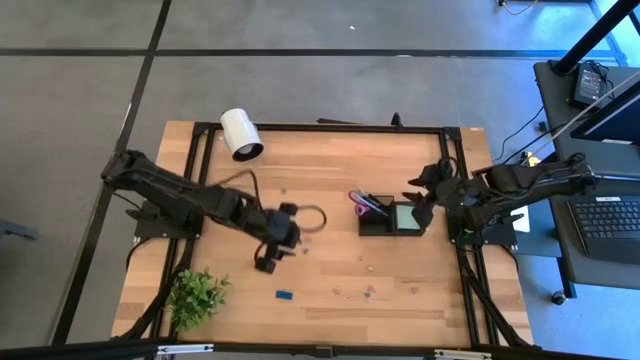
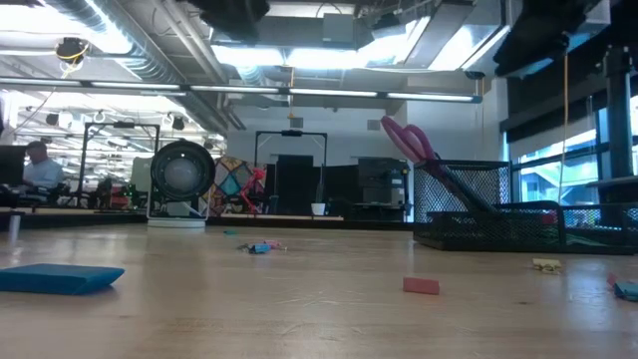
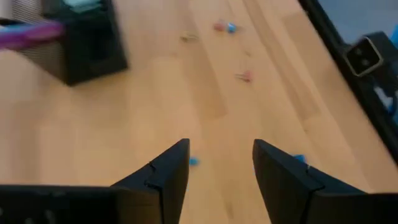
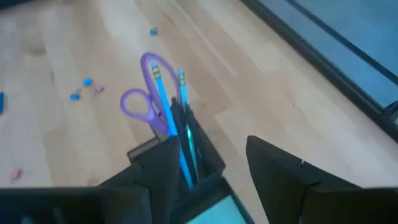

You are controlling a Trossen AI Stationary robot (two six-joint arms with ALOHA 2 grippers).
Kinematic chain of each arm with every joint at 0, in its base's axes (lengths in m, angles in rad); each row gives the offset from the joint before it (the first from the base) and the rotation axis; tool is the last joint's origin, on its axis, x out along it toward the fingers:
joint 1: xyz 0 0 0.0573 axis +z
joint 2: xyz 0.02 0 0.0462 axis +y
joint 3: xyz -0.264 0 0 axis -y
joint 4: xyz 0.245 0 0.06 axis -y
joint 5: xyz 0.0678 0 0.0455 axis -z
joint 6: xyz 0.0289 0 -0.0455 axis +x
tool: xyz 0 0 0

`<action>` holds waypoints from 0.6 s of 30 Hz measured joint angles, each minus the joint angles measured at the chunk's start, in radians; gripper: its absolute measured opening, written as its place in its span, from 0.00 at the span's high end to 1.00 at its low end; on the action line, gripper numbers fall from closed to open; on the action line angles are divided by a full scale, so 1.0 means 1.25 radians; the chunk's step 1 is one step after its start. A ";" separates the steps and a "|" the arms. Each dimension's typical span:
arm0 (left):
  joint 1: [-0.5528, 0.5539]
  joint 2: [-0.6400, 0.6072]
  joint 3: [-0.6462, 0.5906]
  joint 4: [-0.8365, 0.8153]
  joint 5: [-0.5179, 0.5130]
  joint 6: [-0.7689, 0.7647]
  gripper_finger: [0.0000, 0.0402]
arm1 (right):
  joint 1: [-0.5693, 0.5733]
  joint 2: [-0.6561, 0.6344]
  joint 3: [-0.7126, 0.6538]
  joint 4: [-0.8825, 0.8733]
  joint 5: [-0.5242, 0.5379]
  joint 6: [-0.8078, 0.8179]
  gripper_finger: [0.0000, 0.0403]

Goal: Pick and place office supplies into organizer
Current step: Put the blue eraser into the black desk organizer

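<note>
Wooden table with things on it

The table (image 1: 330, 215) carries a black organizer (image 1: 391, 217), a white cylinder (image 1: 240, 133), a small plant (image 1: 196, 293), a blue block (image 1: 284, 295) and some tiny clips (image 1: 368, 291).

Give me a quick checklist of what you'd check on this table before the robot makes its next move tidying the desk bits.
1. Left gripper open and empty: ok; its fingers stand apart over bare wood with nothing between them.
2. Something within easy reach of it: ok; a tiny blue piece lies on the table just ahead of its fingers.
3. Organizer upright: ok; the purple scissors and pens already stand in it.
4. Right gripper clear of the left arm's path: ok; it hovers at the organizer, fingers apart, holding nothing.
5. Loose items left: not ok; the blue block and small clips lie on the table.
</note>
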 joint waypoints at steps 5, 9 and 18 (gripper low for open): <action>-0.060 0.098 0.000 0.001 -0.023 -0.082 0.55 | -0.042 0.015 0.000 0.022 -0.001 -0.018 0.53; -0.102 0.174 0.000 0.024 -0.021 -0.163 0.55 | -0.065 0.019 0.000 0.018 -0.001 -0.054 0.53; -0.179 0.265 0.000 0.070 -0.018 -0.353 0.55 | -0.100 0.019 0.000 0.017 -0.002 -0.138 0.53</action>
